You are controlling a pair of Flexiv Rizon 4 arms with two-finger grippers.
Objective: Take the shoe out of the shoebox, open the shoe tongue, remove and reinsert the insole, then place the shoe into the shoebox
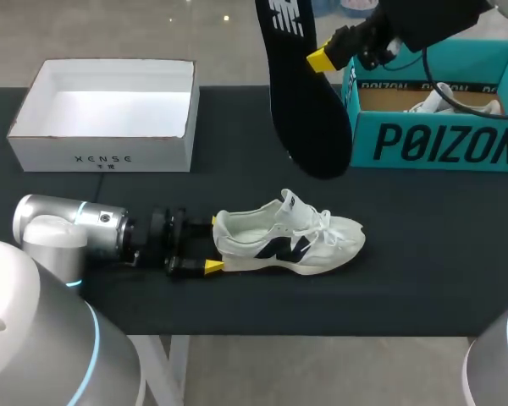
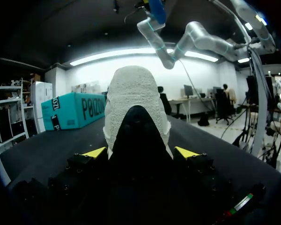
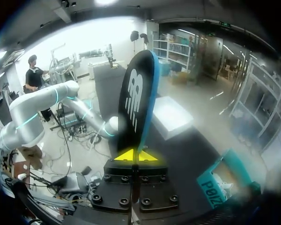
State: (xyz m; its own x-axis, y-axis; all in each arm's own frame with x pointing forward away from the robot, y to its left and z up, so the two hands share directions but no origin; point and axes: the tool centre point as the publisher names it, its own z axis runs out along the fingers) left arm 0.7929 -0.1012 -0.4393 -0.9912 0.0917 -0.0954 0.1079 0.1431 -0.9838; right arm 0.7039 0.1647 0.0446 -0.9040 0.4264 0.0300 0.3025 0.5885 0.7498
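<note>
The upper picture edge cuts the insole. The teal shoebox at the far right corner of the worktop is cut too, and cables hide part of its inside. You barely see one tip of the left gripper behind the heel of the shoe.

Head view: high and behind the robot, looking down on the whole black surface.
Left wrist view: low over the surface and level with it, very near, just behind the white sneaker heel.
Right wrist view: raised, looking along the upright insole in its jaws.
Shared: head and left wrist both show the white sneaker and the teal shoebox; head and right wrist both show the insole.
</note>
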